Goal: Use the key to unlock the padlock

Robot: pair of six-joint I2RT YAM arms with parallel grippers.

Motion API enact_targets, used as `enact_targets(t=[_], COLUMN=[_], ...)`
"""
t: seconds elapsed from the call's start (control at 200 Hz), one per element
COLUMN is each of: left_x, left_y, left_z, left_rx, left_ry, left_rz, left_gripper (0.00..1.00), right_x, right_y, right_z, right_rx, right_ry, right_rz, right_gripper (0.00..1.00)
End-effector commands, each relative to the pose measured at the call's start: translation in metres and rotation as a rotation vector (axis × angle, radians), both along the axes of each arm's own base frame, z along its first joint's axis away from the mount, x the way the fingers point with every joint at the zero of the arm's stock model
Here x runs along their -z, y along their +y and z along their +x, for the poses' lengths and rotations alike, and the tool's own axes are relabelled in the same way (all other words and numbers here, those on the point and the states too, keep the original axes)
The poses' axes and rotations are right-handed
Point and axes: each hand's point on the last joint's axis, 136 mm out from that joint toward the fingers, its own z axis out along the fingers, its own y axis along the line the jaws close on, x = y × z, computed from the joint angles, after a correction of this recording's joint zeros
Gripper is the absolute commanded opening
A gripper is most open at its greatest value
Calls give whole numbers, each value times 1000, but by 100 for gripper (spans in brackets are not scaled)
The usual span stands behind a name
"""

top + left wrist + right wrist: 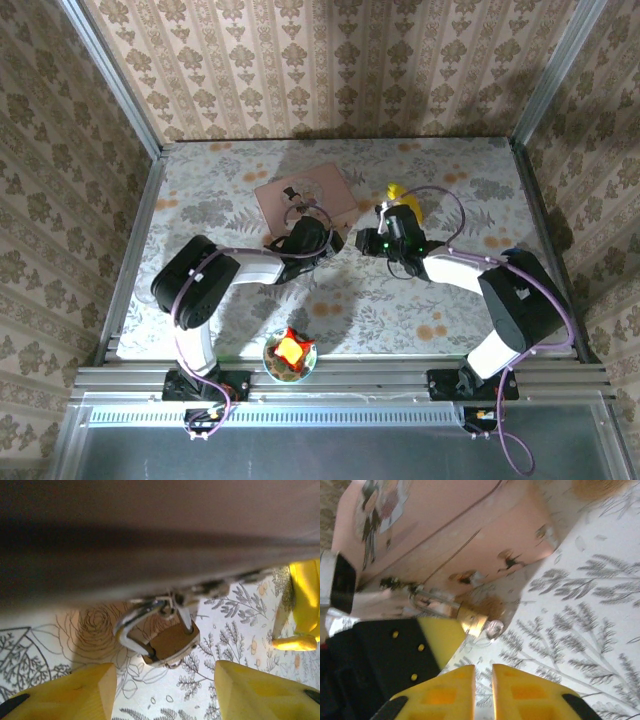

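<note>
Past part-open L end effector (pixel 164 677), find padlock (pixel 172 642) dead ahead, hung tilted off pink box (pixel 470 535); from near-shut, empty R end effector (pixel 491 669), just ahead-left.

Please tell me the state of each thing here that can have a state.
Padlock: hanging from the box, shackle seemingly closed.
Box: lid shut.
Left gripper: open, holding nothing.
Right gripper: shut, nothing seen between its fingers.
</note>
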Motion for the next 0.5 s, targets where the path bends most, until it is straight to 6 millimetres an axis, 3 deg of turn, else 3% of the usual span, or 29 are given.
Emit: enact_targets(t=[0.0, 0.22, 0.495], left_x=[-4, 1, 14], left_y=[5, 7, 2], left_z=[13, 22, 19], left_rx=[-33, -46, -33], left_ry=[-85, -128, -112], left_rz=[20, 47, 70], left_gripper=[57, 55, 52], right_x=[11, 26, 40], right_y=[-4, 4, 10], right_z=[7, 20, 26], right_rx=[-16, -8, -14], right_ry=[54, 92, 124], right_rz=[-60, -27, -11], right_gripper=[16, 16, 15])
